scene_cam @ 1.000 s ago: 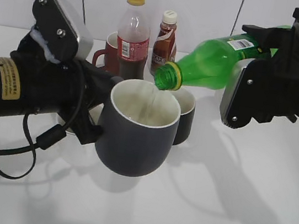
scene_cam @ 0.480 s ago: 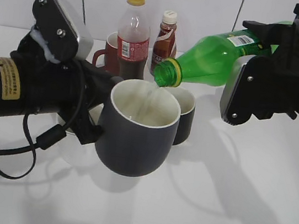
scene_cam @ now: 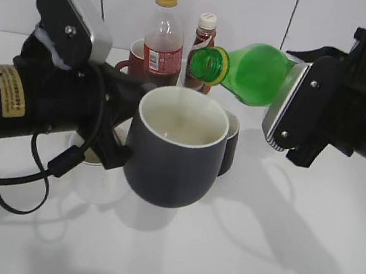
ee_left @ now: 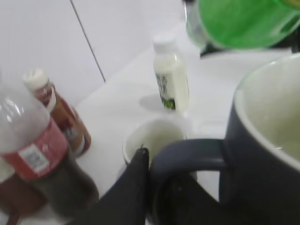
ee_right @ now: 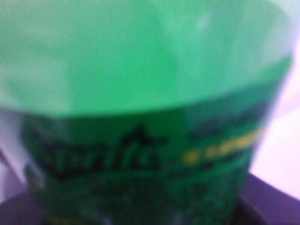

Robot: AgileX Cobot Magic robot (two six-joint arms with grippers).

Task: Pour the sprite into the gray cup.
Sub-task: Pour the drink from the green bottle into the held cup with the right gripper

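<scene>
My left gripper is shut on the handle of the gray cup and holds it in the air above the table. The cup's white inside holds some pale liquid. In the left wrist view one black finger presses against the cup's handle. My right gripper is shut on the sprite, a green bottle lying nearly level. Its open mouth with the yellow neck ring points left, above and behind the cup's rim. No stream shows. The bottle's label fills the right wrist view.
Behind the cup stand a red-labelled cola bottle, a brown coffee bottle and a red mug. A black mug sits just right of the cup, and a white mug below my left arm. A small white bottle stands further off.
The sprite's mouth has swung up from over the cup to nearly level, and the stream has stopped. The cup has shifted slightly up and to the right.
</scene>
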